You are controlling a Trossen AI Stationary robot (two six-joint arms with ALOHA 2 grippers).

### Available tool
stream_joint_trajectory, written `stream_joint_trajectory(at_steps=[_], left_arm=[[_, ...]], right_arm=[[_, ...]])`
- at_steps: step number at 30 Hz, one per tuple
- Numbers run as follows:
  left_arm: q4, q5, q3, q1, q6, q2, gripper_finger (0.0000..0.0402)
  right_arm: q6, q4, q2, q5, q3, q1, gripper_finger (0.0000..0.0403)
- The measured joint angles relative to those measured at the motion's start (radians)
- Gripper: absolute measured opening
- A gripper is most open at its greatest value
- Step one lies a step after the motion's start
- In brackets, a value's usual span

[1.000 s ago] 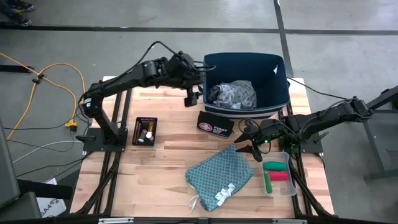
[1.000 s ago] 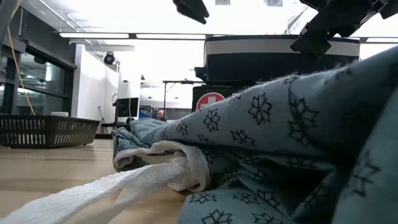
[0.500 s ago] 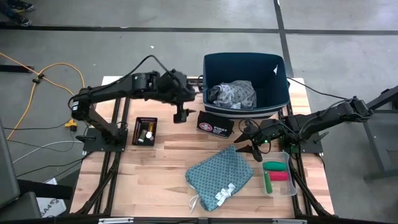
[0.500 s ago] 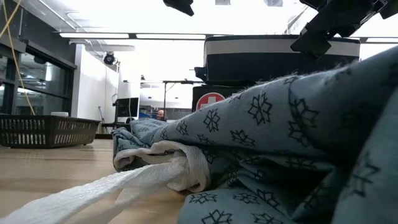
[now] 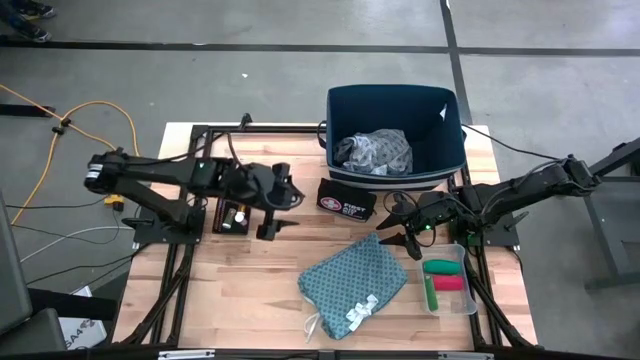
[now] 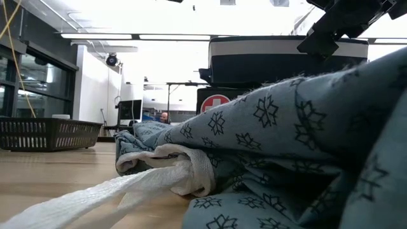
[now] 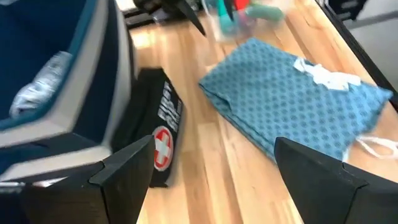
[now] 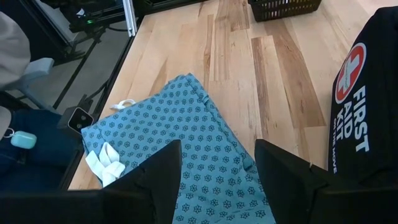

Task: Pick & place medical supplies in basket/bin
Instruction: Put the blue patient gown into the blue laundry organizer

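The teal cloth (image 5: 354, 283) with its white ties (image 5: 360, 311) lies folded flat on the counter (image 5: 260, 270), in front of the dark blue bin (image 5: 395, 135) where a pale blue-grey cloth (image 5: 373, 151) already sits. The right claw (image 5: 404, 237) hovers well above the teal cloth's far corner, jaws partly apart and empty, beside the black first aid pouch (image 5: 346, 199). To my eye the good move is to come straight down on that near fold, pinching several layers so the cloth lifts as one bundle, then clear the pouch before swinging to the bin. The left claw (image 5: 270, 223) hangs wide and empty near the small black tray (image 5: 232, 210). The red and green rolls (image 5: 444, 275) wait in a clear tray nearby.
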Motion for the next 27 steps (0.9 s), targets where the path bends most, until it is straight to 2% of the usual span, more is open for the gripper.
stream_joint_trajectory(at_steps=[8, 16, 20, 27], left_arm=[[0.127, 0.074, -0.147, -0.015, -0.022, -0.048, 0.0321], [0.235, 0.097, -0.271, 0.024, -0.037, -0.106, 0.0321], [0.316, 0.141, -0.372, 0.059, -0.035, -0.174, 0.0321], [0.446, 0.137, -0.547, 0.114, -0.040, -0.327, 0.0321]], right_arm=[[0.000, 0.000, 0.000, 0.000, 0.000, 0.000, 0.0192], [0.000, 0.000, 0.000, 0.000, 0.000, 0.000, 0.0192], [0.000, -0.001, 0.000, 0.000, 0.000, 0.000, 0.0192], [0.000, 0.000, 0.000, 0.000, 0.000, 0.000, 0.0192]])
